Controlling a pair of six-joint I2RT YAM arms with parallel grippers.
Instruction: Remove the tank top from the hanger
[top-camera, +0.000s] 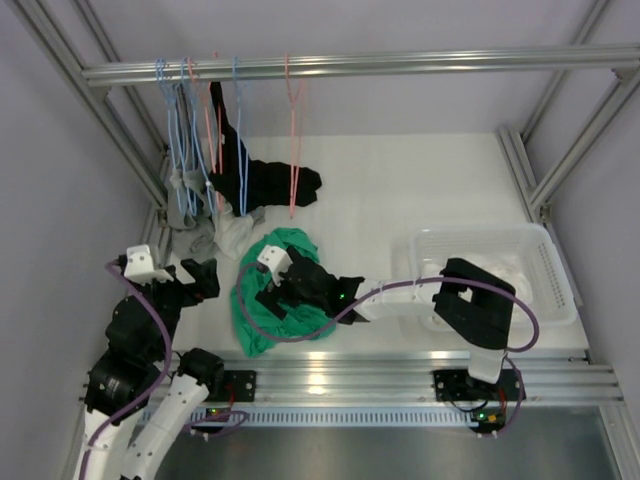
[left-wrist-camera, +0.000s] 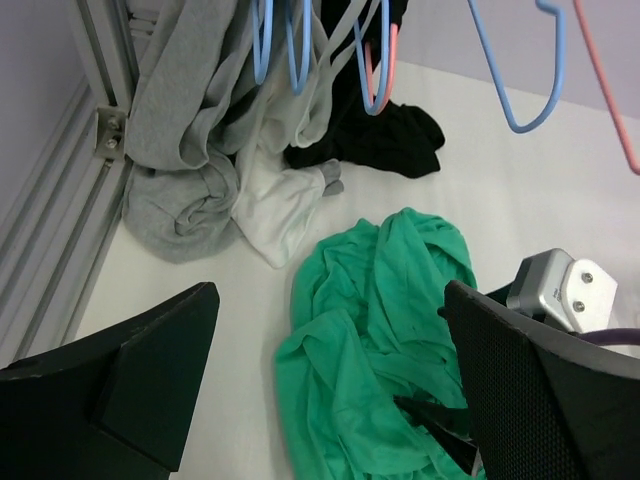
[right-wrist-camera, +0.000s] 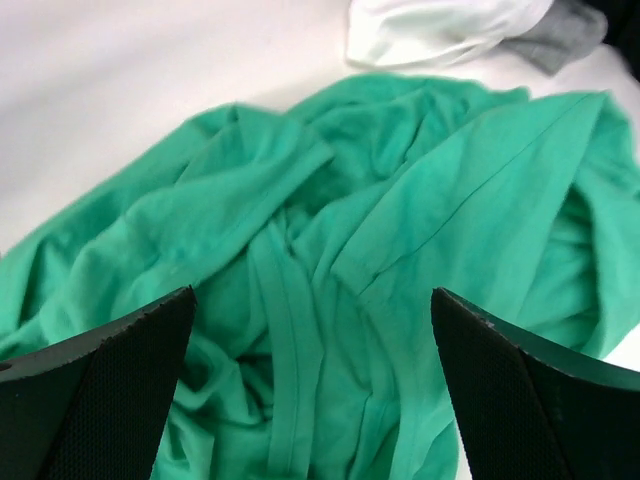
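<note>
Tank top (top-camera: 258, 325), green, lies crumpled on the tabletop (top-camera: 420, 190), and no hanger shows among its folds (so it looks already freed). The right arm (top-camera: 470, 300) holds its jaws wide open just above the cloth, gripping nothing. The left arm (top-camera: 135, 335) has its jaws wide and empty too, beside the heap. To finish cleanly, I would raise the right jaws straight up, clear of loose straps, and keep away from the hangers (top-camera: 292, 140) behind.
</note>
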